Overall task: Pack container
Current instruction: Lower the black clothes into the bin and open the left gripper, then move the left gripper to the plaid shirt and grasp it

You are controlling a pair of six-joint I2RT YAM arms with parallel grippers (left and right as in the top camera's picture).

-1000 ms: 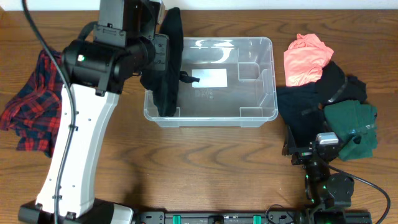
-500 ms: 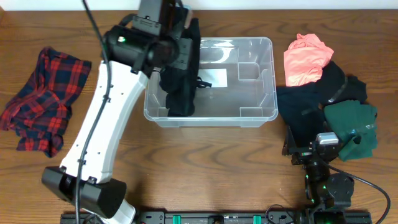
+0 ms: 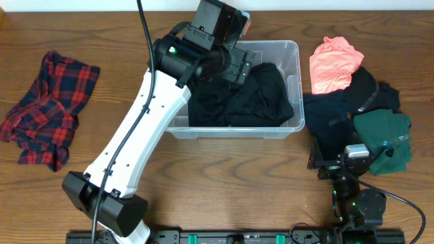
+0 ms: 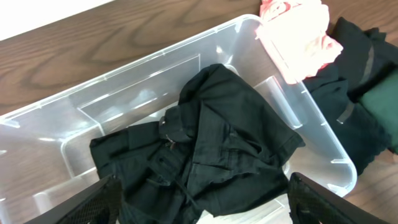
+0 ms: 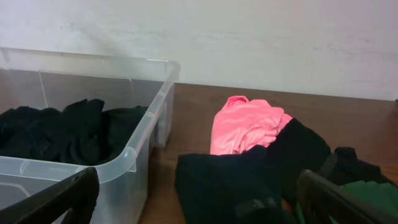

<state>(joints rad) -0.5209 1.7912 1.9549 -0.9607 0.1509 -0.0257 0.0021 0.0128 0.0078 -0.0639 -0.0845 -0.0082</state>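
Wooden table (image 3: 224,190), container (image 3: 230,131), plaid shirt (image 3: 47,108), clothes pile (image 3: 352,102)

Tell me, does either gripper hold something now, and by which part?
Nothing is held. The left gripper stands open above the black garment lying in the container; the right gripper is open too.

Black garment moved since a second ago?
Yes. The black garment went from hanging at the left end of the container to lying inside it, spread rightward.

A black garment (image 4: 211,149) lies crumpled inside the clear container (image 4: 130,71), which fills the middle of the frame. A pink cloth (image 4: 298,31) sits outside its rim at upper right, beside dark clothes (image 4: 357,81). The gripper (image 4: 204,202) shows its fingers wide apart in the lower corners.
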